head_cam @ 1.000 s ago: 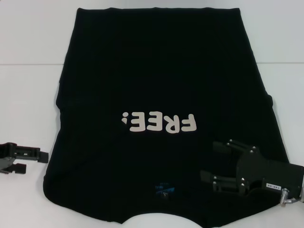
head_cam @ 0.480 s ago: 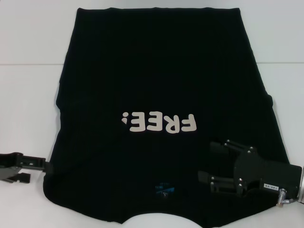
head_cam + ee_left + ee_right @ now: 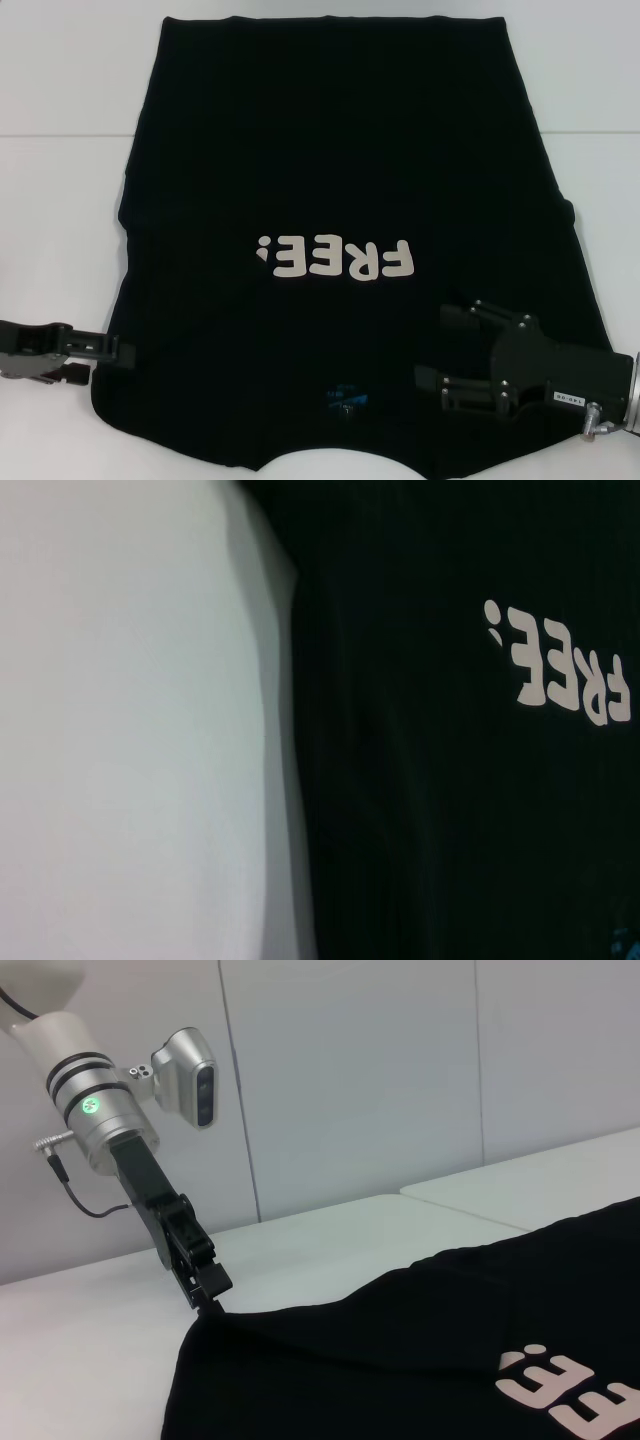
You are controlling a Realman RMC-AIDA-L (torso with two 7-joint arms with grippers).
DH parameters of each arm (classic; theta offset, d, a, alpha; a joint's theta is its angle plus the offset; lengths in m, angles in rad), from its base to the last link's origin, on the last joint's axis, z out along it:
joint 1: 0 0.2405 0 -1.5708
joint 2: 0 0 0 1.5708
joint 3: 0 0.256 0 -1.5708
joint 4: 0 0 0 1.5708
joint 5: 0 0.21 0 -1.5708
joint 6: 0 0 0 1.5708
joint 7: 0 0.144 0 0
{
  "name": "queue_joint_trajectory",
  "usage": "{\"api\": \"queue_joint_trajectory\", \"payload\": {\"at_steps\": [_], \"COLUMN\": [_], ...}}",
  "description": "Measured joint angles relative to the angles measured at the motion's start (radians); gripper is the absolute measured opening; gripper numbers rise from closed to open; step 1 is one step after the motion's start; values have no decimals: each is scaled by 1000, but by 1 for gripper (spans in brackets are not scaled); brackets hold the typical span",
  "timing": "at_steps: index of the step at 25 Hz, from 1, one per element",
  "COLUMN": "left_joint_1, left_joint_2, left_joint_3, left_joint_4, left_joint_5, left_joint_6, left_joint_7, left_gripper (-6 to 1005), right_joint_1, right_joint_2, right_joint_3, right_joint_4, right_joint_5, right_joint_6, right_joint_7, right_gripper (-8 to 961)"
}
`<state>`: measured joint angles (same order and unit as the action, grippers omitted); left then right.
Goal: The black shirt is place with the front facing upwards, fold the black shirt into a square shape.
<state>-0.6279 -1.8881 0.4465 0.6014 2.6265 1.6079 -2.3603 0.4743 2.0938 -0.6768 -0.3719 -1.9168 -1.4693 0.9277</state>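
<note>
The black shirt does not hide the left hand's fingertips.

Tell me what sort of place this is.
Probably a robotics lab or test bench, not a home. The black shirt lies flat on a bare white table, plain pale wall panels stand behind, and the left tool and right tool work at the shirt.

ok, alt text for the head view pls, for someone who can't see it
A large black fabric t-shirt with cream "FREE!" lettering lies flat, front up, on a white table. The left gripper reaches the shirt's left edge; the right gripper, open, is over its near right part.
</note>
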Motion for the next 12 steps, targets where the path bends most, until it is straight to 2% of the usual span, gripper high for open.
{"api": "queue_joint_trajectory", "payload": {"at_steps": [3,12], "left_joint_1": [1,-2], "left_joint_2": [-1,-24], "left_joint_3": [5,51], "left_joint_4": [0,8], "left_joint_5": [4,-1], "left_joint_6": [-2,0], "left_joint_7": [3,16], "left_gripper": [950,947], "right_joint_1": [0,0], "right_joint_2": [0,-1], "right_joint_3": [0,2], "right_joint_4": [0,11], "right_joint_5": [-2,0], "right_joint_6": [0,8], "right_joint_7": [0,1], "right_gripper": [904,899]}}
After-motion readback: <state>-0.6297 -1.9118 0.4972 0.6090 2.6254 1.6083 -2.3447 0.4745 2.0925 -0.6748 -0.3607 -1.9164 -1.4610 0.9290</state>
